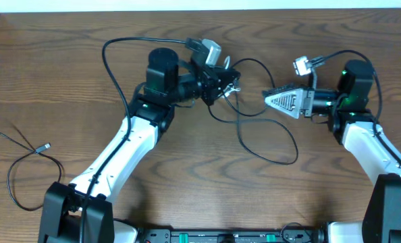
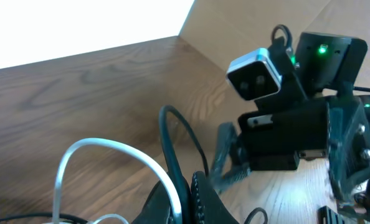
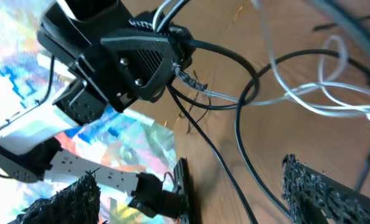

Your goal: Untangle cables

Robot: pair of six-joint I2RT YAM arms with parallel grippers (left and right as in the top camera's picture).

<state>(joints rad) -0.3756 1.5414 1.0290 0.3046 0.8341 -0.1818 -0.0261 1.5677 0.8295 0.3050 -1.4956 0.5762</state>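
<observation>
The left hand is clamped on a knot of cables near the middle of the surface's far edge. A white cord arches from its grip, and a black cord loops toward the centre. The right hand, just beside the knot, gapes wide and holds nothing. A plug-ended cord lies by the left edge.

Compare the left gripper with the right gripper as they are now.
The left gripper is shut on the cables; the right gripper is open and grips nothing. The left gripper is near the middle of the table; the right gripper is further toward the table's right side. Both point toward each other, well above the table.
</observation>
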